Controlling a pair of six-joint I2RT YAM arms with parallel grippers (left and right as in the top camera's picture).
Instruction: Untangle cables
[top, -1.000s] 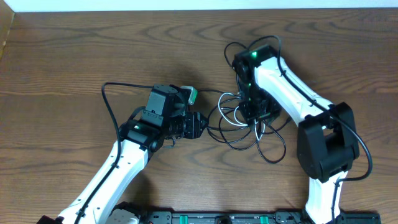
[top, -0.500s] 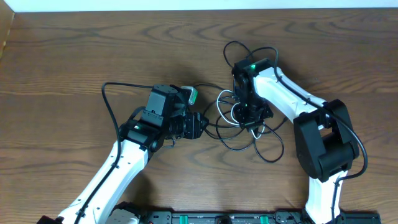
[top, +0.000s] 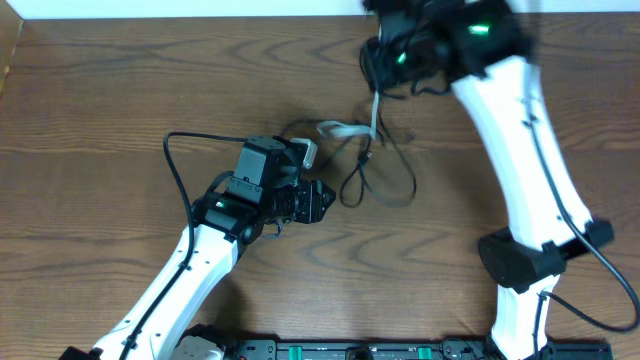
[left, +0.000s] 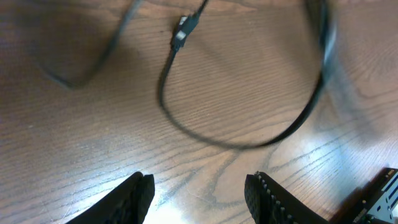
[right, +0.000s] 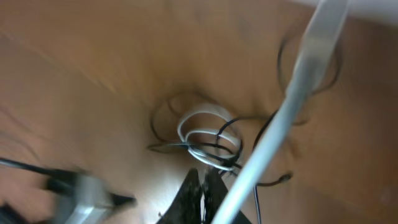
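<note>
The cables, thin black and white cords, hang from my raised right gripper (top: 388, 62) near the table's far edge. A white cable (top: 345, 129) trails down to the left. A black loop (top: 385, 185) rests on the wood. In the right wrist view the fingers (right: 203, 185) are shut, with a knot of white and black cables (right: 208, 146) at their tips and a blurred white cable (right: 298, 93) crossing in front. My left gripper (top: 316, 201) is open and empty, just left of the black loop. Its wrist view shows the jaws (left: 199, 190) apart, with the black loop (left: 236, 140) and a small plug (left: 180, 34) beyond them.
The wooden table (top: 100, 110) stretches out on the left and far side. The left arm's own thick black wire (top: 185, 160) arcs beside it. The right arm's base (top: 520, 265) stands at the front right.
My right arm has risen and swung toward the far edge, pulling the cable bundle up and stretching it out. The left arm has not moved.
</note>
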